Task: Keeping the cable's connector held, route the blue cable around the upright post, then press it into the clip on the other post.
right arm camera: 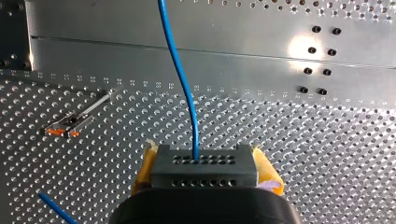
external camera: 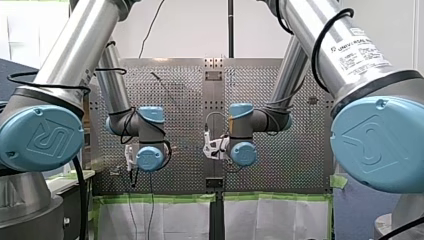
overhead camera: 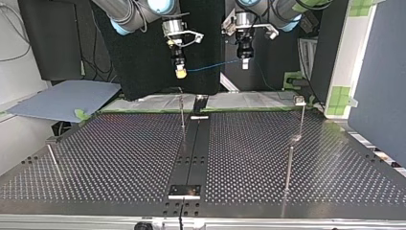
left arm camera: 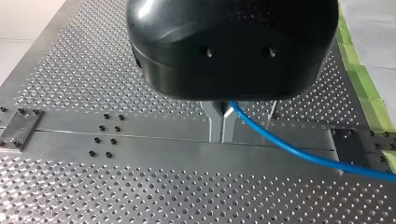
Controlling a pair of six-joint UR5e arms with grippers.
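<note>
- Right end effector (right arm camera: pixel 204 164) clamps the connector (right arm camera: pixel 204 176); left end effector (left arm camera: pixel 222 127) pinches the cable (left arm camera: pixel 289 150)
- Cable likely light, limp; hold near connector; post (overhead camera: pixel 183 120) at connector's 6 o'clock, top view

Both arms raised, wrists pointing down, left gripper (overhead camera: pixel 245 64) closed, right gripper (overhead camera: pixel 180 73) clamped shut

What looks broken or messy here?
Nothing stands out. The blue cable runs unbroken from the connector, gripped in my right arm's fingers, to my left arm's fingers, clear above the table.
</note>
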